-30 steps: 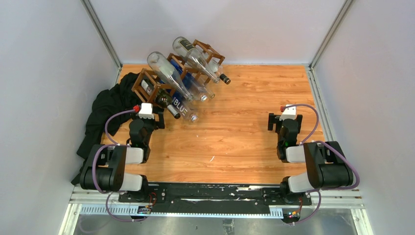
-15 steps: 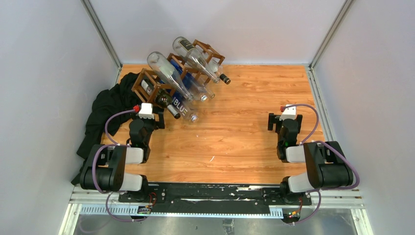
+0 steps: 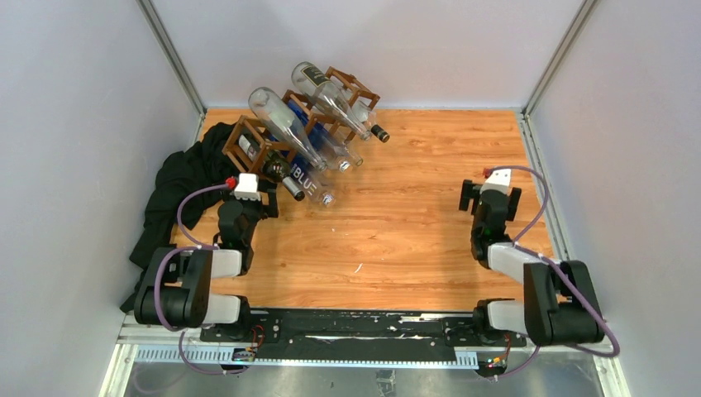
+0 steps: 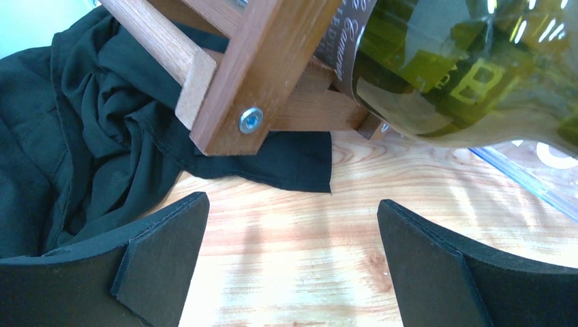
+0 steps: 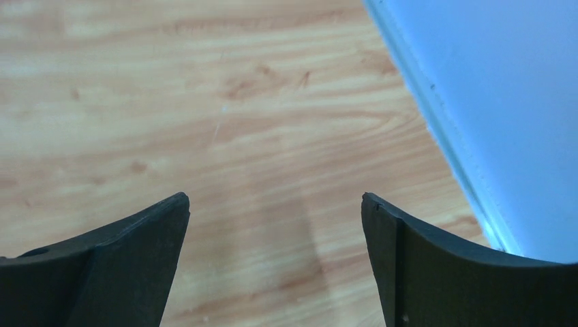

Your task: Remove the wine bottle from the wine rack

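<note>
Approach step, nothing gripped yet. Left tool (image 4: 293, 228) is wide open and empty, just short of the wine rack (image 3: 245, 134) at 11 o'clock on the surface (image 3: 413, 231). It's a dark lattice w/ several bottles; the green wine bottle (image 4: 463, 68) is nearest. Right tool (image 5: 272, 231) is wide too, at 3 o'clock. Next, probably: ease fwd, close on the bottle neck.

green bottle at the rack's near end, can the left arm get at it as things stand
Probably yes: the left gripper is open just short of the wine rack, and the green bottle lies ahead to its right with nothing between them.
</note>
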Controlling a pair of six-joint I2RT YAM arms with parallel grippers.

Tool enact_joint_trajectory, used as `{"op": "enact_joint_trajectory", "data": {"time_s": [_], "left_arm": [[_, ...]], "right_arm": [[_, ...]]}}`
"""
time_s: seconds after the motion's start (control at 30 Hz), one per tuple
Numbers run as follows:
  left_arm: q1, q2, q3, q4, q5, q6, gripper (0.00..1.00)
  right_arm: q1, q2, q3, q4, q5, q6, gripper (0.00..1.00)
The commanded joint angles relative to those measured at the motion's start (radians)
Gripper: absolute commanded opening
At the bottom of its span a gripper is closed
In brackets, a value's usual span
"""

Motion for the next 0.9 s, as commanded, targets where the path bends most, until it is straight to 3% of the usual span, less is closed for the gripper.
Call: {"op": "enact_joint_trajectory", "data": {"time_s": [0.0,0.07,0.23,0.37,0.53,0.7,0.87], "left_arm": [[0.008,-0.059,0.050,-0.096,-0.019,0.003,1.00],[0.009,-0.083,0.073,-0.158,-0.022,0.005,1.00],[0.008,-0.155,0.228,-0.506,-0.010,0.075,1.00],[0.008,-0.200,0.325,-0.733,-0.028,0.134,1.00],[0.014,-0.260,0.467,-0.996,0.019,0.119,1.00],[0.031,-0.291,0.613,-1.218,0.096,0.085,1.00],[0.039,-0.330,0.734,-1.405,0.172,0.109,1.00]], "right_arm": [[-0.004,-0.121,0.136,-0.331,0.118,0.126,1.00],[-0.004,-0.174,0.159,-0.413,0.116,0.196,1.00],[-0.012,-0.262,0.268,-0.637,0.071,0.270,1.00],[-0.048,-0.291,0.373,-0.871,0.140,0.500,1.00],[-0.067,-0.339,0.377,-0.887,0.031,0.634,1.00],[-0.066,-0.386,0.393,-0.857,-0.141,0.557,1.00],[-0.066,-0.290,0.599,-1.017,-0.361,0.469,1.00]]}}
